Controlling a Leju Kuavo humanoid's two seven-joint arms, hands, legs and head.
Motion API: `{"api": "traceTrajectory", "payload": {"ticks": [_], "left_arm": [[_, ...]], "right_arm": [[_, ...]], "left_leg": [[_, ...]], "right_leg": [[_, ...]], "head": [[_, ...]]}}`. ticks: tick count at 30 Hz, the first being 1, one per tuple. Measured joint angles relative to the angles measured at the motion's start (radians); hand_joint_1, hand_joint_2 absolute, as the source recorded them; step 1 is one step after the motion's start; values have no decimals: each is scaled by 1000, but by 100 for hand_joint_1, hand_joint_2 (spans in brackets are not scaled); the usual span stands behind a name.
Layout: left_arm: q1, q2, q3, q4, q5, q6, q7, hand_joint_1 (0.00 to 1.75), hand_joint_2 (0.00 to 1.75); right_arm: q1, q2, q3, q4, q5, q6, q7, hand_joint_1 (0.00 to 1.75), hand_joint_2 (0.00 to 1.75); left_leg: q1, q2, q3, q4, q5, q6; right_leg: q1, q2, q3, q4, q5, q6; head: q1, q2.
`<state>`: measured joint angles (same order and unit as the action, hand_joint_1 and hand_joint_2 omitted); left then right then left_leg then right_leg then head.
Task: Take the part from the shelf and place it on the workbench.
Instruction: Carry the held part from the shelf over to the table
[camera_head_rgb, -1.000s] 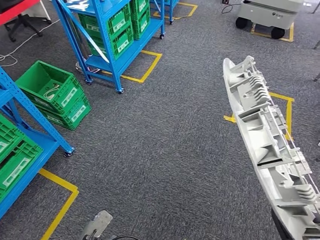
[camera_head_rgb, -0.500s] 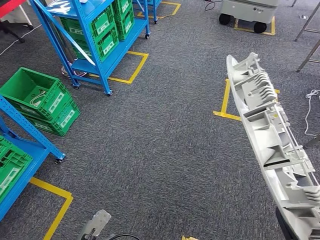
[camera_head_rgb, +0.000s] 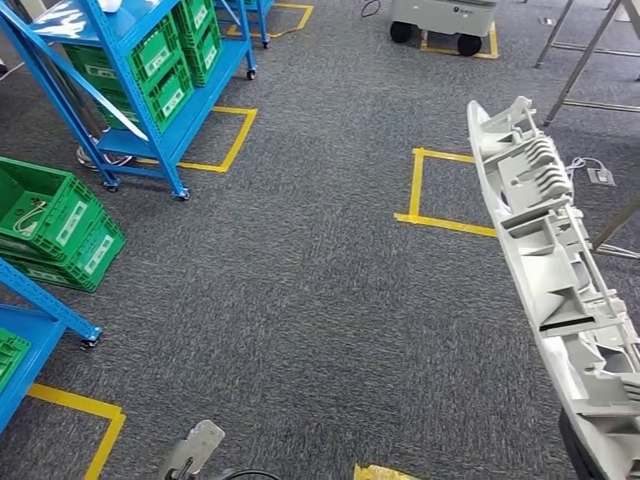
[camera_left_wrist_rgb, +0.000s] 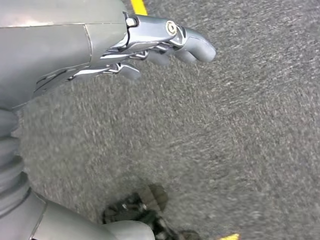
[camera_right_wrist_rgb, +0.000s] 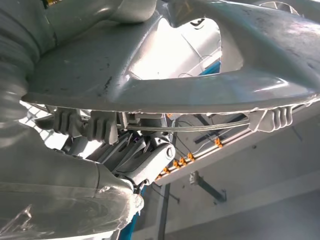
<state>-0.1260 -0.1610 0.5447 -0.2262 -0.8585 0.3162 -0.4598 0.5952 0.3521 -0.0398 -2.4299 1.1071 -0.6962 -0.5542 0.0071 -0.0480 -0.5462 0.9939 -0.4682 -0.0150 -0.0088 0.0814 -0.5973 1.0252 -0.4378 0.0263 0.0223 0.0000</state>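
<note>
Camera had turned since the earlier head frames: whole scene slid left, so the shelving and crates shifted toward the left edge while the held part kept its spot at the right. Things on the floor did not move themselves.

Long pale grey moulded plastic part (camera_head_rgb: 555, 290), ribbed and full of open cavities, ran from upper right of the head view down to the lower right corner, tilted, over the dark grey carpet (camera_head_rgb: 317, 300). Right hand (camera_right_wrist_rgb: 136, 160) was under the part in the right wrist view, its fingers (camera_right_wrist_rgb: 151, 162) curled up against the ribbed underside of the same part (camera_right_wrist_rgb: 158, 70); it gripped the part, contact partly hidden by the part's body. In the head view the lower end of the part covered that hand.

Left hand (camera_left_wrist_rgb: 151, 45) hung over the carpet (camera_left_wrist_rgb: 226, 140) in the left wrist view, fingers (camera_left_wrist_rgb: 188, 42) stretched out straight and close together, touching nothing, holding nothing.

Blue metal shelf rack (camera_head_rgb: 128, 75) stood upper left of the head view, with green plastic crates (camera_head_rgb: 162, 65) on its levels. Another stack of green crates (camera_head_rgb: 56, 225) sat on the floor at the left edge, just beside a second blue rack leg (camera_head_rgb: 45, 300). Yellow tape floor markings (camera_head_rgb: 438, 190) made a square at centre right. White wheeled cart base (camera_head_rgb: 441, 18) was at the top edge. Grey metal frame legs (camera_head_rgb: 581, 60) were in the upper right corner.
</note>
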Motion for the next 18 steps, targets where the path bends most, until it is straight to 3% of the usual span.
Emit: {"api": "traceTrajectory", "payload": {"ticks": [1,3,5,7,8,9,10,12,14,17,18], "left_arm": [[0,0,0,0,0,0,0,0,175],[-2,1,1,0,0,0,0,0,175],[-2,1,2,0,0,1,0,0,175],[1,1,2,0,0,0,0,0,175],[2,1,3,0,0,0,0,0,175],[3,1,3,0,0,0,0,0,175],[2,1,3,0,0,-1,-1,0,175],[2,1,4,0,0,-2,-1,0,175],[1,2,6,0,3,-9,6,0,175],[-2,6,16,0,14,-17,27,0,175],[-4,9,21,0,19,-19,31,0,175]], "right_arm": [[0,0,0,0,0,0,0,169,175],[1,0,0,-2,0,0,0,169,175],[-1,0,-1,-3,-1,0,-1,169,175],[-2,0,-1,-3,-1,0,-3,169,175],[-2,0,-1,-3,-1,0,-3,169,175],[-1,0,-1,-3,-1,0,-3,169,175],[-1,0,-1,-3,-1,0,-3,169,175],[-1,0,-1,-3,-1,0,-3,169,175],[-1,0,-1,-3,0,0,-8,169,175],[-9,0,4,3,13,0,-27,169,175],[-19,0,10,9,23,0,-31,169,175]], "left_leg": [[-1,6,-1,-1,3,7],[-1,18,0,-7,9,21],[-2,32,2,-10,11,31],[-5,49,1,-9,9,35],[-6,58,1,-9,9,36],[-7,66,2,-9,8,36],[-8,72,4,-9,8,36],[-10,82,8,-7,4,31],[-15,90,9,-5,1,22],[-14,103,9,-4,-1,8],[-12,97,5,8,-12,3]], "right_leg": [[-2,5,-3,-4,3,7],[-4,-16,-17,16,-10,17],[-2,-54,-62,110,-63,21],[-2,-70,-124,243,-119,25],[-2,-72,-139,277,-126,25],[-2,-73,-135,273,-116,25],[-2,-76,-109,229,-89,23],[2,-99,-29,89,-35,18],[7,-116,17,7,-17,9],[10,-101,17,-2,-14,-9],[8,-94,16,-4,-11,-16]], "head": [[0,0],[2,0],[6,0],[7,0],[7,0],[7,0],[7,0],[7,0],[6,0],[6,0],[5,0]]}}
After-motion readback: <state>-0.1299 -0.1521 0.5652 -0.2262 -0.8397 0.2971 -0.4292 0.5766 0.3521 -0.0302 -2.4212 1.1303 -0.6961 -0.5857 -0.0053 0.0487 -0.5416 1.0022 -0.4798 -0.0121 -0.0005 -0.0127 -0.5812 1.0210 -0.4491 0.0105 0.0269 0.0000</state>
